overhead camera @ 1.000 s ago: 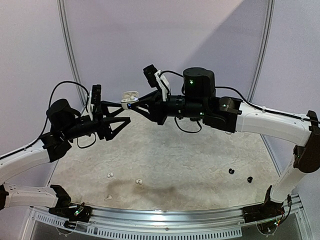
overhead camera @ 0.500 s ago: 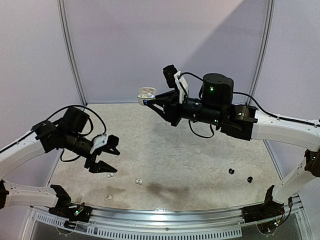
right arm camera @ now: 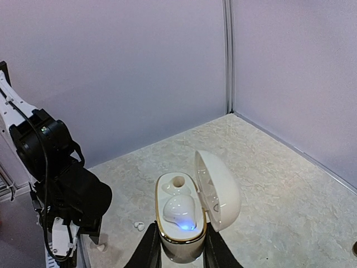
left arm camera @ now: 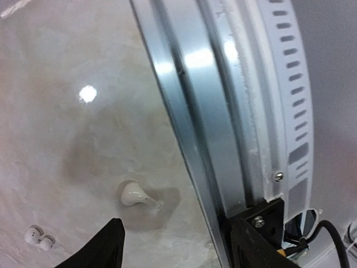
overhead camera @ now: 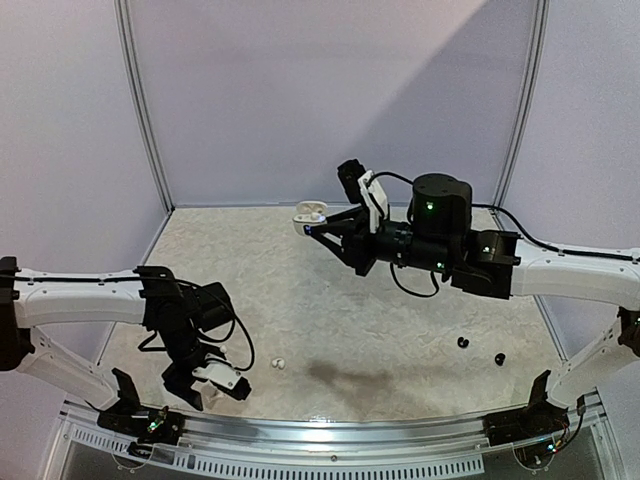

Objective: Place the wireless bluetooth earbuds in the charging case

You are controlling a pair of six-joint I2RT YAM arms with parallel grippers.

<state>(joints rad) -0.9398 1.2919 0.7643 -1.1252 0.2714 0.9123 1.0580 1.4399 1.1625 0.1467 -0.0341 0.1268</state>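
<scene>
At the near left edge of the surface (overhead camera: 400,330), the left gripper (left arm camera: 175,230) had descended from its earlier raised position beside the charging case (right arm camera: 177,237). Its jaws stood apart and empty, with a white earbud (left arm camera: 133,194) lying just ahead. The right gripper (right arm camera: 178,248) clamped the open-lidded case, which had shifted rightward. It contained one seated earbud (right arm camera: 179,209), and the second socket was vacant. Two black earbuds (overhead camera: 462,342) lay at the right.

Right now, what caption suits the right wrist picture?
Right end effector holds an open white charging case, one earbud seated, one socket empty.
</scene>
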